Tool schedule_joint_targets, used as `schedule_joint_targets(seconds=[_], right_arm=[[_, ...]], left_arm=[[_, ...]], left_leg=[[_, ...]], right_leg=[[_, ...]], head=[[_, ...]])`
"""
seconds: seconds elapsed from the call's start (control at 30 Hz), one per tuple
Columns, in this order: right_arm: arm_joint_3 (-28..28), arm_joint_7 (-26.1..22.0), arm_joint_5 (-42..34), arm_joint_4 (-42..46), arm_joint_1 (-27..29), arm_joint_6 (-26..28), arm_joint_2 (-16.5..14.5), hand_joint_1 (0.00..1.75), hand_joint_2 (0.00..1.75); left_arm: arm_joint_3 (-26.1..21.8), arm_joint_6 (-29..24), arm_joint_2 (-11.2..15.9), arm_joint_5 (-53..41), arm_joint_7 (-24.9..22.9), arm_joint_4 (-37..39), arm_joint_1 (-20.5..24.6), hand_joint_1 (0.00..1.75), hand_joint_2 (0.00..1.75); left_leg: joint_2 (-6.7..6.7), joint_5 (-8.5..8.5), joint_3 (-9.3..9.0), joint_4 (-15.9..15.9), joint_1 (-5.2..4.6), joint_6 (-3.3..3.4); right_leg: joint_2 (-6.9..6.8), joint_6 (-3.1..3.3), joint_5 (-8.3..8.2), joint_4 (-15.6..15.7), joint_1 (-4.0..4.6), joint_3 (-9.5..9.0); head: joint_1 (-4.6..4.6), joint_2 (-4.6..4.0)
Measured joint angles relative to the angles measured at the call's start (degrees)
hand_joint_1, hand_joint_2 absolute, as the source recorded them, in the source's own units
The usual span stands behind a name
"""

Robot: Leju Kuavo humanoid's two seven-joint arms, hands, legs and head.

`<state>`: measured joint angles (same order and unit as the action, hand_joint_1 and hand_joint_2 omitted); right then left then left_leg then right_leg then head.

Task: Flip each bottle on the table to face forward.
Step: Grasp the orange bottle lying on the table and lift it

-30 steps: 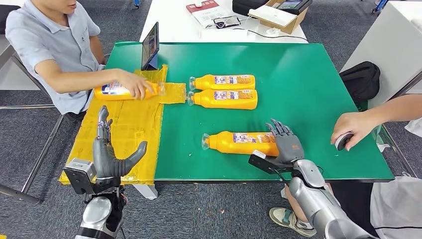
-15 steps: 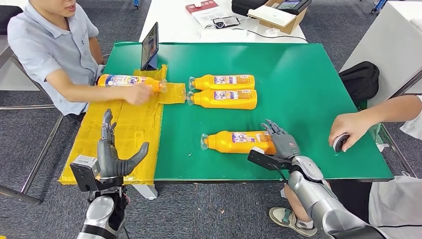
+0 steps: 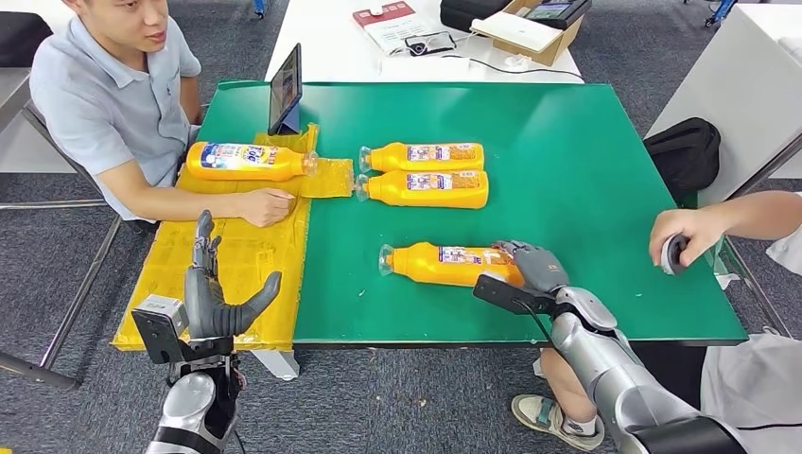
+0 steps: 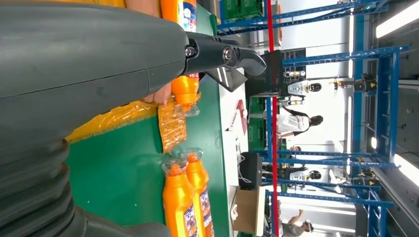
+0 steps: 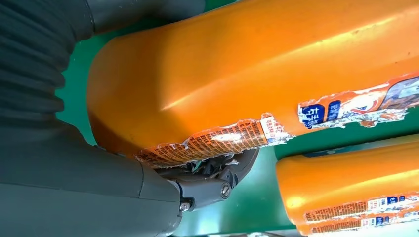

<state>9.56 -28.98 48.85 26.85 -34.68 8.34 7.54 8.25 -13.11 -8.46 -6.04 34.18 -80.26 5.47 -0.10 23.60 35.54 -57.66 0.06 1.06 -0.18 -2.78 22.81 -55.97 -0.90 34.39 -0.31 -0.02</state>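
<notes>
Up front on the green table (image 3: pixel 567 142), an orange bottle (image 3: pixel 444 265) with a torn label lies sideways, its base gripped by the right hand (image 3: pixel 534 270); the left hand (image 3: pixel 213 288) hovers open.

— What do we see around us?
— Grey carpet floor (image 3: pixel 397 397), a white table (image 3: pixel 331 43) behind the green bench (image 3: pixel 567 142), a black bag (image 3: pixel 686 151) beside it.
— And farther off?
— Blue steel racks (image 4: pixel 380 98) under bright ceiling lights (image 4: pixel 400 19).

Glossy orange plastic bottle (image 5: pixel 247 64) with a torn, peeling paper label (image 5: pixel 212 140), lying on a matt green surface (image 3: pixel 567 142) beside crinkled yellow plastic sheeting (image 3: pixel 236 255).
</notes>
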Motion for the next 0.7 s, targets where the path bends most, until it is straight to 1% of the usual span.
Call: schedule_joint_targets(seconds=[0.13, 0.2, 0.27, 0.4, 0.47, 0.57, 0.7], right_arm=[[-0.07, -2.69, -4.90, 0.04, 0.19, -2.29, -0.10, 1.75, 1.75], [-0.54, -4.77, -9.43, 0.65, 1.01, -2.96, -0.56, 1.75, 1.75], [-1.58, -6.60, -14.70, 2.30, 2.52, -3.12, -1.43, 1.75, 1.75], [-4.56, -8.55, -24.79, 9.12, 7.33, -1.54, -3.79, 1.75, 1.75], [-6.00, -8.97, -28.13, 13.13, 9.49, -0.72, -4.87, 1.75, 1.75], [-7.92, -9.62, -31.37, 19.35, 12.62, 0.64, -6.38, 1.75, 1.75], [-9.66, -10.28, -33.09, 28.24, 17.05, 2.55, -8.32, 1.75, 1.75]], left_arm=[[-0.08, 0.88, 0.00, 0.20, 0.02, -0.01, -0.09, 0.00, 1.75], [-0.11, 2.10, -0.01, 1.10, -0.04, -0.03, -0.30, 0.00, 1.75], [-0.12, 4.42, -0.04, 3.32, -0.40, -0.11, -0.68, 0.00, 1.75], [-0.12, 11.07, -0.29, 11.09, -2.42, -0.57, -2.22, 0.00, 1.75], [-0.12, 12.99, -0.52, 14.07, -3.51, -0.68, -2.93, 0.00, 1.75], [-0.07, 13.76, -0.70, 15.11, -4.40, -0.89, -3.97, 0.00, 1.75], [0.26, 13.24, -0.70, 12.63, -4.44, -1.76, -5.54, 0.00, 1.75]], left_leg=[[0.00, 0.00, -0.08, 0.00, 0.00, 0.00], [-0.01, 0.00, -0.10, 0.00, 0.01, 0.00], [-0.01, 0.00, -0.10, 0.00, 0.01, 0.00], [-0.05, 0.00, 0.00, 0.00, 0.02, -0.01], [-0.06, 0.00, 0.06, 0.01, 0.03, -0.01], [-0.08, 0.01, 0.13, 0.01, 0.03, -0.01], [-0.08, 0.03, 0.24, 0.01, 0.01, 0.00]], right_leg=[[0.00, 0.00, 0.00, 0.00, 0.01, -0.10], [0.00, 0.00, 0.00, 0.00, 0.02, -0.13], [0.00, 0.00, 0.00, -0.01, 0.02, -0.12], [-0.04, 0.00, 0.01, -0.02, 0.04, -0.04], [-0.08, 0.01, 0.03, -0.02, 0.04, 0.01], [-0.12, 0.01, 0.04, -0.02, 0.04, 0.06], [-0.12, 0.01, 0.05, -0.01, 0.01, 0.18]], head=[[0.02, 0.02], [0.01, 0.02], [0.01, 0.01], [-0.02, 0.02], [-0.02, 0.01], [0.00, 0.01], [-0.01, 0.01]])
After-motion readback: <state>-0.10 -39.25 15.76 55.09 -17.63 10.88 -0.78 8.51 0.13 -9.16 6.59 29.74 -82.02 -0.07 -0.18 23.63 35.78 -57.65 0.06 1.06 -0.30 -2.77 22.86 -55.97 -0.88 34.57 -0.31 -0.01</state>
